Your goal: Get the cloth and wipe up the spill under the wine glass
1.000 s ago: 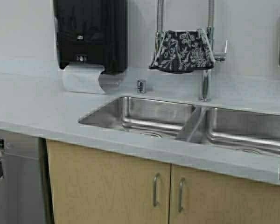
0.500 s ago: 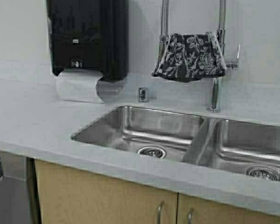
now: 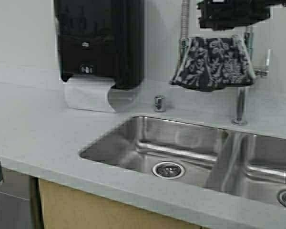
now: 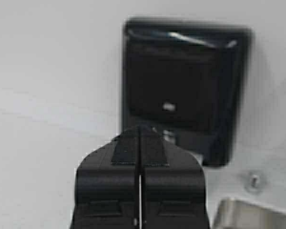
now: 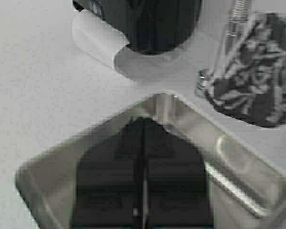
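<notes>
- Navy paisley cloth is draped over the faucet, beside the paper towel dispenser.
- Both grippers, left gripper and right gripper, show jaws clenched, empty.
- The right jaws should be opened before the faucet is reached.

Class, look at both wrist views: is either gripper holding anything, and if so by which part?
Nothing is held. The left gripper and right gripper are both shut on nothing; the cloth hangs on the faucet.

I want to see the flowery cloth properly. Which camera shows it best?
The high view: the cloth hangs draped over the faucet, whole and facing the camera. The right wrist view catches it bunched at one edge, partly cut off. The left wrist view misses it.
</notes>
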### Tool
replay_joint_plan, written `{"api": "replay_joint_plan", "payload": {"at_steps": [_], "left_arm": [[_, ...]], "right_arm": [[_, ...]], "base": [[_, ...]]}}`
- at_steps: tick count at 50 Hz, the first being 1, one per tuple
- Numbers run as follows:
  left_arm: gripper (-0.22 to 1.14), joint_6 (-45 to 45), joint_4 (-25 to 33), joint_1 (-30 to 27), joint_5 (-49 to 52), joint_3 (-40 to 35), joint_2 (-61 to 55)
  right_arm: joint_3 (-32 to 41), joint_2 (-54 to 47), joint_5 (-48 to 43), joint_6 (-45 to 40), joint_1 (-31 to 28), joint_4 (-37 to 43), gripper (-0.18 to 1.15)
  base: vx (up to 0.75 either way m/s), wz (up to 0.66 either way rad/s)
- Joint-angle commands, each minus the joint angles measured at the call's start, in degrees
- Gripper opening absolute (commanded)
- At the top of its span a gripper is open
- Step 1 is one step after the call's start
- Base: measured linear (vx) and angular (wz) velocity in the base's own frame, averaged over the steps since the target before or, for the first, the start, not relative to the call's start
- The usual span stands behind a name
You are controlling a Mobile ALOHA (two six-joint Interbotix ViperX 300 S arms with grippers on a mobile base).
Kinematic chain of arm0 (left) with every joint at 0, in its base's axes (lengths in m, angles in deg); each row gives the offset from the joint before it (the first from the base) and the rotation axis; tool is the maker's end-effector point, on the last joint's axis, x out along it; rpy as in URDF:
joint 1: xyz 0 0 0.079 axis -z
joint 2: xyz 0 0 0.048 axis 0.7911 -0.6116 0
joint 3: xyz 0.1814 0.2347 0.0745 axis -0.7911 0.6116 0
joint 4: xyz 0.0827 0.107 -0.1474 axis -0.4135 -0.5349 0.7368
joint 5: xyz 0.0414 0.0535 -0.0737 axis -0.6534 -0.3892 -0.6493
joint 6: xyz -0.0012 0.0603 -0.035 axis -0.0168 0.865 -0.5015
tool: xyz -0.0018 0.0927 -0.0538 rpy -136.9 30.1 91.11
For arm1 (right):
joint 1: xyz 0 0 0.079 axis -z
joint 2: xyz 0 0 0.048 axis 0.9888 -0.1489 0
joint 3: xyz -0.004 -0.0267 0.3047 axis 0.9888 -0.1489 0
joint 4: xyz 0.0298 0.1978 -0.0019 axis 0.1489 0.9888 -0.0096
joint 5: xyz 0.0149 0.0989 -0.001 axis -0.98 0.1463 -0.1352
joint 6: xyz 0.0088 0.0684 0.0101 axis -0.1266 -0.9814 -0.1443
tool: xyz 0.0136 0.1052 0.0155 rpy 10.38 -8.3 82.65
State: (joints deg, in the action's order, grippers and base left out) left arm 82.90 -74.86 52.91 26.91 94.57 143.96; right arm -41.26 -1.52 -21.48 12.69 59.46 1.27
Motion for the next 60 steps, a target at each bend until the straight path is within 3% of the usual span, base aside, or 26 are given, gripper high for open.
{"api": "replay_joint_plan", "payload": {"at_steps": [1,8,17,60], "left_arm": [[0.02,-0.1,0.1,0.1,-0.7,-1.1,-0.5],[0.02,-0.2,0.1,0.0,-0.6,-1.1,-0.4],[0.02,-0.2,0.1,0.0,-0.6,-1.0,0.0],[0.02,-0.2,0.1,0.0,-0.6,-0.8,1.0]], "right_arm": [[1.1,-3.3,-2.7,0.0,1.8,6.2,0.44],[1.3,-6.3,-4.2,0.1,4.0,12.2,0.71],[3.5,-11.6,-6.2,0.1,4.7,12.5,0.96],[20.2,-32.2,-10.4,1.1,8.6,11.5,0.97]], "base": [[0.16,0.14],[0.14,0.11],[0.11,0.05],[0.06,0.02]]}}
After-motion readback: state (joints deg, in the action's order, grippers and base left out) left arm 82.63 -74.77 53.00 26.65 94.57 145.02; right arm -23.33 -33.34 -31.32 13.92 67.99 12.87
